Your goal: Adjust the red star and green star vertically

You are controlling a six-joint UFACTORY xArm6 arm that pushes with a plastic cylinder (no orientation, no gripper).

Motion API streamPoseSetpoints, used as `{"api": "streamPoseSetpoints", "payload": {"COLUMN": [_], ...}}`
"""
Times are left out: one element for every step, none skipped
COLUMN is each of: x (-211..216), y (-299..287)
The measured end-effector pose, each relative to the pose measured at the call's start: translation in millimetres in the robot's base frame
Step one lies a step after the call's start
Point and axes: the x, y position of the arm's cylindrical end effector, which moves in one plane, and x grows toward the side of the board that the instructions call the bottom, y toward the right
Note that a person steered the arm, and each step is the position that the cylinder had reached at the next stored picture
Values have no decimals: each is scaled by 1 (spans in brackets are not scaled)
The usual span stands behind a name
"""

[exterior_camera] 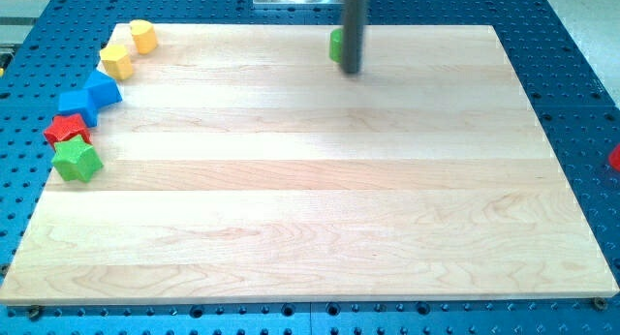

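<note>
The red star (66, 130) lies at the board's left edge, with the green star (77, 161) just below it and touching it. My tip (351, 71) is near the view's top centre, far to the right of both stars. A green block (335, 45) sits right behind the rod on its left, partly hidden, shape unclear.
Two blue blocks (102, 89) (74, 105) sit above the red star. Two yellow blocks (116, 60) (143, 36) lie near the board's top left corner. A red object (614, 159) shows at the view's right edge, off the wooden board (320, 209).
</note>
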Motion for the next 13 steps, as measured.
{"api": "streamPoseSetpoints", "payload": {"x": [-48, -64, 28, 117, 130, 238, 328, 328, 293, 237, 229, 221, 216], "y": [28, -26, -178, -225, -226, -259, -349, -407, -408, -407, -409, -408, -409]}}
